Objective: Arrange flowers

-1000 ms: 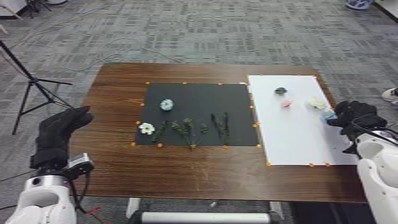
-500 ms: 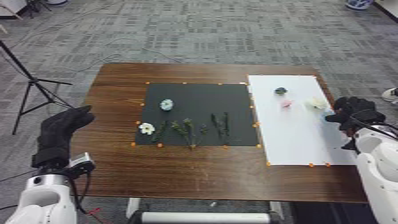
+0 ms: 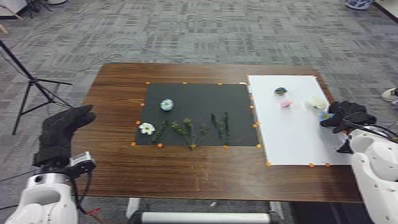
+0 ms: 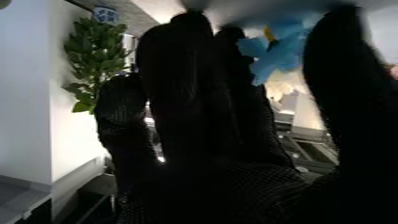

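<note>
At the counter's (image 3: pixel 178 175) left edge, left hand (image 3: pixel 60 132) sits just beside it, fingers relaxed and nearly straight, holding nothing. No shift there over the last second.

Next, dark mat (image 3: pixel 200 95): white flower (image 3: pixel 147 128) near its left edge, pale blue flower (image 3: pixel 166 104) a bit farther out, then leafy sprigs (image 3: pixel 187 131) and, to their right, dark sprigs (image 3: pixel 220 126). All lying as they were in the earlier frames. Looks like the supply side or a half-built layout; can't tell which.

White sheet (image 3: pixel 293 140) after that: dark flower (image 3: pixel 281 91) toward the far end, pink flower (image 3: pixel 286 103) nearer, cream flower (image 3: pixel 317 103) by the right edge, blue flower (image 3: pixel 325 115) just nearer than cream.

Far right, the change: right hand (image 3: pixel 349 116) has eased inward over the sheet's right side, right beside blue. Wrist view has fingers (image 4: pixel 182 75) extended, thumb (image 4: pixel 336 65) apart from them, blue between. No firm pinch visible; contact is unclear.

Reads as lining up a grasp on blue, arrangement still in progress. Next needs thumb and fingers closed on blue without dragging cream, which is close enough to get knocked.
</note>
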Controlling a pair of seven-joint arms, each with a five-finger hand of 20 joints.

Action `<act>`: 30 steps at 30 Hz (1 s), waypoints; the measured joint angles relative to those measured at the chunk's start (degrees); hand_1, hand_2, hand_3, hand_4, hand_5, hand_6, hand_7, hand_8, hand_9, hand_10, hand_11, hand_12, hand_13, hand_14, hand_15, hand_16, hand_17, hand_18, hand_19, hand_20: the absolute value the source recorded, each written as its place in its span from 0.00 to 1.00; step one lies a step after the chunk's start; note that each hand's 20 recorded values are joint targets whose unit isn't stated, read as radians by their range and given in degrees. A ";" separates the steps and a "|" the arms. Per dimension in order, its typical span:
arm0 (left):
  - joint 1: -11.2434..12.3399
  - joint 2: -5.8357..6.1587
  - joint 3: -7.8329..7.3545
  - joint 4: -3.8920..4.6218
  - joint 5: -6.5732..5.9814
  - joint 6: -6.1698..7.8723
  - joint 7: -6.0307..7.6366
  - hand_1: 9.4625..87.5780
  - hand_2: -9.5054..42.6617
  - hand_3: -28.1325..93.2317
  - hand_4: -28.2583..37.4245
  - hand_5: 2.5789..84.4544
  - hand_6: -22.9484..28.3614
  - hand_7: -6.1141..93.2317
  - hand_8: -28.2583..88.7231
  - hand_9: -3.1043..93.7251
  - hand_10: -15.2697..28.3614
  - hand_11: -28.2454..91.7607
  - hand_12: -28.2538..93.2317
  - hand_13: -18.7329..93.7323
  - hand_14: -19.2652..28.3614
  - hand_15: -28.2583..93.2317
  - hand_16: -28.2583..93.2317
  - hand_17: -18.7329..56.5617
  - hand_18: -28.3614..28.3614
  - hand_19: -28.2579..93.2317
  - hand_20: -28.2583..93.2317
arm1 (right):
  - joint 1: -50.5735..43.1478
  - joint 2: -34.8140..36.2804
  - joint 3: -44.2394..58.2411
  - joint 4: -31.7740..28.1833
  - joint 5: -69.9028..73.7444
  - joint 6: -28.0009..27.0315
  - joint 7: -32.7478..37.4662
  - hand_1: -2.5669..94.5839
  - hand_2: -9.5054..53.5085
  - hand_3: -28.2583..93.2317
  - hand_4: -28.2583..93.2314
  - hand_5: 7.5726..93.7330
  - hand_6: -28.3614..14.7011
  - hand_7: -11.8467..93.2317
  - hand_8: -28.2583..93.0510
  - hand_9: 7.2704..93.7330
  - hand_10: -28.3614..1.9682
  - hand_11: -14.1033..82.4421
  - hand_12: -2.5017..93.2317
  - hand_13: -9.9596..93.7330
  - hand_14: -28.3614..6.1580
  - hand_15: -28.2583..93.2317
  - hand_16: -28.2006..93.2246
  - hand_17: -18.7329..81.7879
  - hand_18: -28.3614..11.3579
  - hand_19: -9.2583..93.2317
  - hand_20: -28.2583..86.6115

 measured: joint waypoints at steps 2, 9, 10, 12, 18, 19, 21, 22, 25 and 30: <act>-0.12 0.00 0.03 0.00 0.00 0.01 -0.05 0.23 0.43 0.80 0.03 0.66 0.49 0.26 0.17 0.60 0.68 0.46 0.36 0.56 0.79 0.46 0.21 0.38 0.71 0.30 0.39 | 0.46 0.06 -0.32 0.05 0.14 0.55 0.26 0.57 0.00 0.77 0.05 0.74 0.67 0.41 0.29 0.87 0.58 0.38 0.40 0.82 0.54 0.76 0.49 0.58 0.13 0.92 0.74; -0.16 0.00 0.02 -0.04 -0.02 0.06 -0.04 0.23 0.43 0.80 0.03 0.66 0.49 0.25 0.17 0.60 0.68 0.46 0.36 0.56 0.79 0.46 0.21 0.38 0.71 0.30 0.39 | 0.50 1.06 -2.75 1.12 4.76 8.85 1.38 0.59 0.00 0.77 0.05 0.79 0.68 0.40 0.29 0.90 0.62 0.38 0.42 0.84 0.56 0.78 0.50 0.59 0.12 0.93 0.74; -0.11 0.00 -0.04 -0.06 -0.03 0.06 -0.03 0.23 0.43 0.80 0.03 0.66 0.49 0.25 0.17 0.60 0.68 0.46 0.36 0.56 0.79 0.46 0.21 0.38 0.71 0.30 0.39 | 0.29 1.34 -3.03 0.88 5.81 10.13 1.50 0.59 0.00 0.77 0.05 0.79 0.68 0.40 0.29 0.91 0.62 0.38 0.42 0.84 0.56 0.78 0.50 0.59 0.12 0.93 0.74; 0.00 0.00 -0.17 -0.08 -0.08 0.07 -0.02 0.23 0.43 0.80 0.03 0.66 0.49 0.25 0.17 0.60 0.68 0.46 0.36 0.56 0.79 0.46 0.21 0.38 0.71 0.30 0.39 | -0.16 2.02 -3.45 -0.09 7.23 11.46 1.59 0.57 0.00 0.77 0.06 0.79 0.68 0.40 0.29 0.90 0.60 0.38 0.41 0.83 0.56 0.77 0.51 0.59 0.12 0.93 0.74; 0.08 -0.04 -0.26 -0.08 -0.10 0.07 -0.02 0.23 0.43 0.80 0.03 0.66 0.49 0.25 0.17 0.60 0.68 0.46 0.36 0.56 0.79 0.46 0.21 0.38 0.71 0.30 0.39 | -0.68 3.91 -3.53 -4.55 7.66 8.75 1.49 0.44 0.00 0.82 0.07 0.68 0.68 0.35 0.26 0.81 0.55 0.43 0.29 0.80 0.53 0.76 0.50 0.56 0.13 0.91 0.74; 0.08 -0.04 -0.26 -0.08 -0.10 0.07 -0.02 0.23 0.43 0.80 0.03 0.66 0.49 0.25 0.17 0.60 0.68 0.46 0.36 0.56 0.79 0.46 0.21 0.38 0.71 0.30 0.39 | -0.66 4.01 -3.36 -5.03 7.74 7.85 1.31 0.41 0.00 0.83 0.07 0.66 0.67 0.36 0.19 0.79 0.54 0.43 0.28 0.79 0.52 0.77 0.50 0.56 0.13 0.91 0.75; 0.07 -0.04 -0.24 -0.08 -0.10 0.07 -0.02 0.23 0.43 0.80 0.03 0.66 0.49 0.25 0.17 0.60 0.68 0.46 0.36 0.56 0.79 0.46 0.21 0.38 0.71 0.30 0.39 | -0.60 4.06 -3.01 -5.62 7.88 6.40 0.73 0.38 0.00 0.84 0.08 0.60 0.65 0.35 0.15 0.72 0.50 0.42 0.27 0.78 0.51 0.77 0.50 0.55 0.11 0.91 0.75; 0.06 -0.04 -0.24 -0.08 -0.10 0.07 -0.02 0.23 0.43 0.80 0.03 0.66 0.49 0.25 0.17 0.60 0.68 0.46 0.36 0.56 0.79 0.46 0.21 0.38 0.71 0.30 0.39 | -0.59 4.06 -2.88 -5.81 7.89 5.97 0.35 0.36 0.00 0.84 0.08 0.57 0.63 0.35 0.15 0.69 0.48 0.41 0.27 0.77 0.50 0.77 0.50 0.54 0.10 0.91 0.75; 0.06 -0.04 -0.24 -0.08 -0.16 0.07 -0.02 0.23 0.43 0.80 0.03 0.66 0.49 0.25 0.17 0.60 0.68 0.46 0.36 0.56 0.79 0.46 0.21 0.38 0.71 0.30 0.39 | -0.56 4.06 -2.81 -6.31 7.76 4.91 -0.78 0.32 0.00 0.84 0.08 0.52 0.61 0.34 0.16 0.62 0.43 0.39 0.27 0.76 0.48 0.77 0.50 0.53 0.09 0.90 0.75; 0.02 -0.03 -0.15 -0.08 -0.16 0.06 -0.02 0.23 0.42 0.81 0.03 0.66 0.49 0.25 0.17 0.60 0.68 0.46 0.36 0.56 0.79 0.46 0.21 0.38 0.71 0.31 0.39 | 0.54 3.98 -3.71 -6.46 6.92 0.22 -1.62 0.30 0.00 0.84 0.09 0.50 0.60 0.33 0.16 0.58 0.41 0.38 0.27 0.75 0.47 0.78 0.50 0.53 0.08 0.90 0.75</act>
